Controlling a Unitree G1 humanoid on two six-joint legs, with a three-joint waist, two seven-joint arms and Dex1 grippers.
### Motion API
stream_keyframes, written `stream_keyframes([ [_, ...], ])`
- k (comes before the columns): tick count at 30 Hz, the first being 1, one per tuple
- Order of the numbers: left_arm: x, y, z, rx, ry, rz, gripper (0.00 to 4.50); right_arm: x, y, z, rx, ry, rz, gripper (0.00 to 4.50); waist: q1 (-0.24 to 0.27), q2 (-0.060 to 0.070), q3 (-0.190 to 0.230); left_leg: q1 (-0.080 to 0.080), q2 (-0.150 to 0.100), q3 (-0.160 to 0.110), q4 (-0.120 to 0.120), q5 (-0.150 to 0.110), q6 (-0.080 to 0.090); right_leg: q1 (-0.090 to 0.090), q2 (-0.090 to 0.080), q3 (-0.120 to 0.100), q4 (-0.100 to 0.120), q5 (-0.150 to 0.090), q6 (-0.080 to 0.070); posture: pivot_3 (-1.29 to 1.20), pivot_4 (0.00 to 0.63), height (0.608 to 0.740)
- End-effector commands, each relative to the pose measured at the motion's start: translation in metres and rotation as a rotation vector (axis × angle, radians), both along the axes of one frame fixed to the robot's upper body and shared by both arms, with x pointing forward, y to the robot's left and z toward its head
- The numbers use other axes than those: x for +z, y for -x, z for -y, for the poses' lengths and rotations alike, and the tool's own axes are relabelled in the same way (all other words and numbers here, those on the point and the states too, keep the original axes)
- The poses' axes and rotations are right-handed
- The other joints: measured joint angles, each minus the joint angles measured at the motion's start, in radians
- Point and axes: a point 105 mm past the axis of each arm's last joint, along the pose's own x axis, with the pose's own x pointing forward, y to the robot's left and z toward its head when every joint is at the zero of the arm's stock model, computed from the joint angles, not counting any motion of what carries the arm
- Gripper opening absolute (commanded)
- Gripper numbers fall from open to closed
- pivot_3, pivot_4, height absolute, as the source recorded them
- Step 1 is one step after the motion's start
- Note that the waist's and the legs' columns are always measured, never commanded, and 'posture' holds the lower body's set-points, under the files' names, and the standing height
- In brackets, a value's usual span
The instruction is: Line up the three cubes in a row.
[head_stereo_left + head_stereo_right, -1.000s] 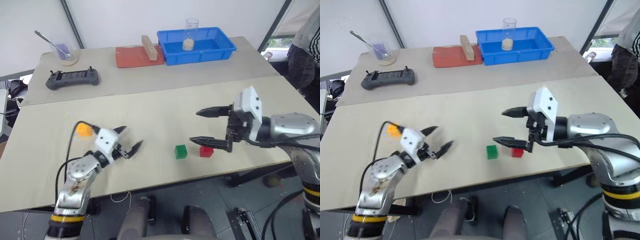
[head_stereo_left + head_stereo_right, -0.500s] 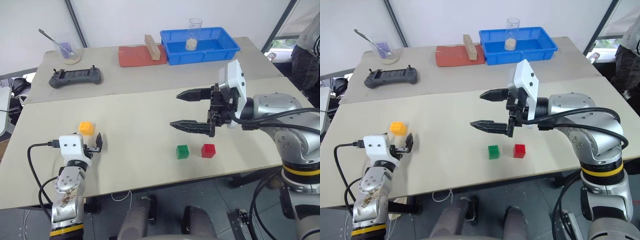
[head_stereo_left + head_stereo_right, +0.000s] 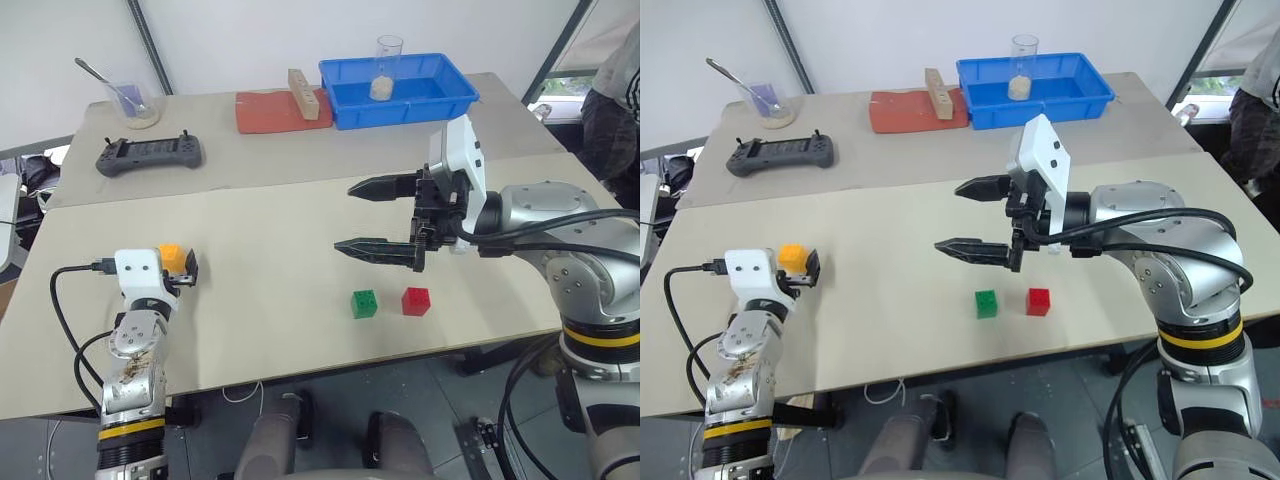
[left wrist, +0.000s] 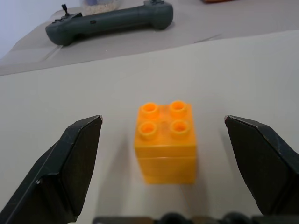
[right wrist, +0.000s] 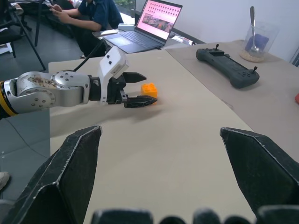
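An orange cube (image 3: 172, 256) with studs on top sits on the near table's left part. My left gripper (image 3: 176, 264) is open around it. In the left wrist view the orange cube (image 4: 166, 142) stands between the two spread fingers (image 4: 77, 154) without touching either. A green cube (image 3: 365, 303) and a red cube (image 3: 416, 301) sit side by side, a small gap apart, near the front edge right of centre. My right gripper (image 3: 344, 216) hangs open and empty above the table, behind and left of that pair, pointing left.
On the far table stand a blue bin (image 3: 462, 100) holding a glass cup (image 3: 385, 62), a red board (image 3: 272, 113) with a tan wooden block (image 3: 303, 93), a grey controller (image 3: 150, 155) and a glass with a spoon (image 3: 131, 101). A person (image 3: 612, 95) stands at the far right.
My left gripper swung left across the table and now has the orange cube between its fingers. My right gripper lifted up and away from the red cube, then held still.
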Motion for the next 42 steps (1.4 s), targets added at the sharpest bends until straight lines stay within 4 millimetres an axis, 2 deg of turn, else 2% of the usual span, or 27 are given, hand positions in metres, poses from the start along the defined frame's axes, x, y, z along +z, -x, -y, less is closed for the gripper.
stream_keyframes([
  [1,0.007,-0.003,-0.008,0.009,-0.011,0.028,3.40,0.010,0.006,0.003,-0.003,-0.015,0.045,4.50,0.000,0.000,0.000,0.000,0.000,0.000,0.000,0.000,0.000,0.000,0.000,0.000,0.000,0.000,0.000,0.00,0.150,0.740],
  [4,0.005,-0.006,-0.010,0.006,-0.005,0.026,1.93,0.010,0.005,0.004,-0.009,-0.016,0.046,4.50,0.000,0.000,0.000,0.000,0.000,0.001,-0.001,0.000,0.000,-0.001,0.000,0.000,0.000,0.000,0.000,0.00,0.150,0.740],
  [6,0.002,-0.006,-0.012,0.010,0.006,0.018,1.37,0.010,0.005,0.004,-0.014,-0.016,0.047,4.50,0.000,0.000,0.000,0.000,0.000,0.001,-0.001,0.000,0.000,-0.001,0.000,0.000,0.000,0.000,0.000,0.00,0.150,0.740],
  [8,0.000,-0.006,-0.012,0.006,0.009,0.013,1.37,0.010,0.005,0.005,-0.020,-0.015,0.048,4.50,0.000,0.000,0.000,0.000,0.000,0.001,-0.001,0.000,0.000,-0.001,-0.001,0.000,0.000,0.000,0.000,0.00,0.150,0.740],
  [11,0.005,-0.010,0.000,-0.075,-0.007,0.027,1.37,0.009,0.004,0.009,-0.038,-0.011,0.052,4.50,0.001,0.000,0.000,0.000,0.000,0.001,-0.002,0.000,0.000,-0.002,-0.001,0.000,0.000,0.000,0.000,0.00,0.150,0.740],
  [14,0.035,-0.022,0.045,-0.403,-0.055,0.079,1.37,0.005,0.005,0.023,-0.070,0.018,0.052,4.50,0.008,0.000,0.000,-0.001,0.000,0.002,-0.002,0.000,0.000,-0.002,-0.002,0.000,0.000,0.000,0.000,0.00,0.150,0.740],
  [17,0.054,-0.013,0.098,-0.817,-0.086,0.065,1.37,-0.001,0.009,0.037,-0.088,0.062,0.041,4.50,0.013,0.000,0.000,-0.004,0.000,0.005,-0.002,0.001,-0.001,-0.005,-0.002,-0.003,0.000,0.002,-0.001,0.00,0.150,0.740],
  [21,0.049,0.009,0.137,-1.213,-0.156,-0.019,1.37,-0.010,0.014,0.048,-0.098,0.099,0.019,4.50,0.003,0.000,0.000,-0.003,0.001,0.014,-0.005,0.001,-0.001,-0.008,-0.003,0.000,-0.001,0.003,-0.001,0.00,0.150,0.740],
  [23,0.042,0.017,0.150,-1.353,-0.179,-0.061,1.37,-0.015,0.016,0.051,-0.103,0.110,0.011,4.50,-0.005,-0.001,0.000,-0.001,0.003,0.017,-0.005,0.001,-0.001,-0.008,-0.003,0.000,-0.002,0.003,-0.001,0.00,0.150,0.740],
  [27,0.017,0.026,0.163,-1.532,-0.235,-0.133,1.37,-0.022,0.020,0.055,-0.109,0.125,0.000,4.50,-0.020,-0.001,0.001,-0.001,0.008,0.018,-0.004,0.001,-0.001,-0.007,-0.002,-0.001,-0.002,0.003,-0.003,0.00,0.150,0.740],
  [31,-0.002,0.027,0.164,-1.600,-0.269,-0.163,1.37,-0.025,0.029,0.054,-0.099,0.132,-0.009,4.50,-0.021,-0.001,0.001,-0.001,0.011,0.018,0.000,0.000,0.000,-0.008,-0.001,-0.002,-0.002,0.004,-0.003,0.00,0.150,0.740],
  [38,-0.008,0.024,0.161,-1.618,-0.273,-0.154,1.37,-0.027,0.042,0.049,-0.059,0.153,-0.021,4.50,-0.014,-0.002,0.001,-0.001,0.011,0.018,0.005,-0.002,0.002,-0.006,-0.003,-0.003,-0.002,0.005,-0.002,0.00,0.150,0.740],
  [42,-0.012,0.025,0.163,-1.606,-0.251,-0.148,1.37,-0.027,0.043,0.048,-0.055,0.154,-0.022,4.50,-0.015,-0.002,0.001,-0.001,0.012,0.018,0.005,-0.003,0.003,-0.006,-0.003,-0.003,-0.003,0.005,-0.001,0.00,0.150,0.740],
])
